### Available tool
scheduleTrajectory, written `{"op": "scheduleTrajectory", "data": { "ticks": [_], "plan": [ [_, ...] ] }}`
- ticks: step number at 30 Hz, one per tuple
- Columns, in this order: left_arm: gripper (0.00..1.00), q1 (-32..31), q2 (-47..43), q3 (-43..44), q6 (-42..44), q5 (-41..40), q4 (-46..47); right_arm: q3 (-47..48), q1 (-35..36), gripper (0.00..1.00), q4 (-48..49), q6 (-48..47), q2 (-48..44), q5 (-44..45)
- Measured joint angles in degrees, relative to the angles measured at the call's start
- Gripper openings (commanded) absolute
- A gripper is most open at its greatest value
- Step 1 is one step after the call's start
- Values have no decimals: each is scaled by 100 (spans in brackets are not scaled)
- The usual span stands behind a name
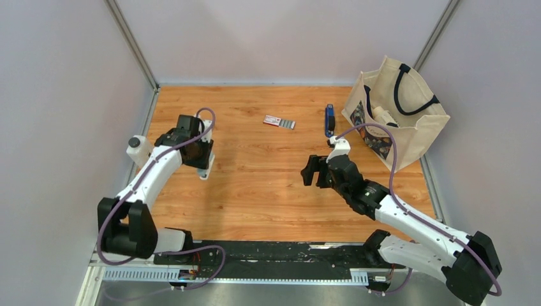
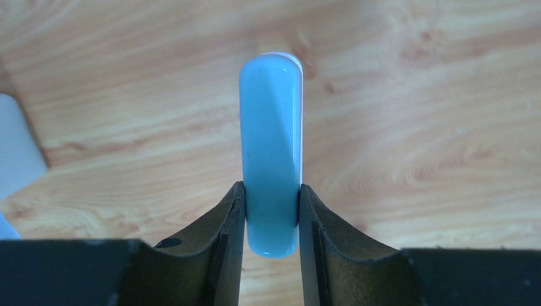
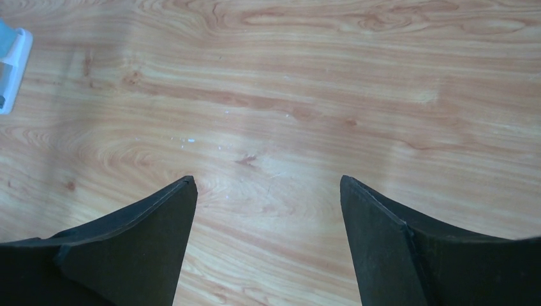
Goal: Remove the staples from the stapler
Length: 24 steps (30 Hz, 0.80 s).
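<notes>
Left pincer [image 2: 271,189] clamps the pale blue stapler [image 2: 271,115] between its fingers; right pincer [image 3: 266,181] hangs wide above the counter [image 3: 383,76].

Bright, even light; soft shadows

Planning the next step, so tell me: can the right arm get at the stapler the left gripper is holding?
Probably yes: the right gripper stands open, only bare table lies between, and the stapler sticks out past the left gripper.
</notes>
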Motion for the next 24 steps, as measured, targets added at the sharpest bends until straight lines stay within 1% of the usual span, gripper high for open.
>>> {"op": "scheduleTrajectory", "data": {
  "ticks": [3,6,8,11,13,15,16,17,19,24],
  "plan": [
    [33,-354,-553,-555,-26,63,-50,0,332,84,-125,149,15,212],
    [30,-748,-962,-1117,-142,131,-63,2,542,84,-205,286,105,358],
    [29,-914,-990,-1241,-232,151,-59,4,651,84,-236,385,227,442],
    [31,-1067,-708,-1215,-393,170,50,7,763,85,-297,525,422,540],
    [39,-1167,-378,-1145,-492,184,122,20,826,85,-330,605,527,581],
    [51,-1311,-13,-1056,-579,203,221,66,914,86,-334,706,678,625],
    [59,-1434,192,-1001,-625,195,273,103,966,87,-337,761,772,654],
    [69,-1499,289,-979,-636,199,313,138,1008,87,-337,802,852,667],
    [82,-1683,503,-951,-715,223,501,243,1106,89,-345,881,1056,708],
    [83,-1832,599,-938,-868,348,706,651,1373,94,-376,1014,1593,824]
  ]
}}
